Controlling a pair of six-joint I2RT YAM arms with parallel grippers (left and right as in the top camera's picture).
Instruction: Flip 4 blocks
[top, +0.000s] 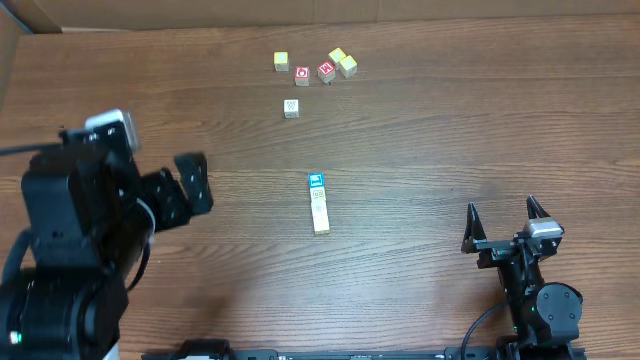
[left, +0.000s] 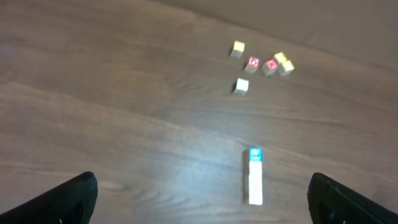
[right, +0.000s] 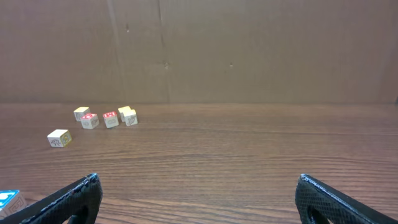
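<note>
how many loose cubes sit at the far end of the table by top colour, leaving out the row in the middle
yellow-faced cubes: 3
red-faced cubes: 2
white cube with a dotted pattern: 1
total: 6

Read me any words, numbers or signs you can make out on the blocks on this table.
No legible text anywhere.
Blue-faced block: white mark, too small to read.
Red-faced blocks: white symbols, too blurred to read.
Dotted white block: grey pattern only, no characters.
Pale blocks lined up with the blue-faced one: faint marks, unreadable.
</note>
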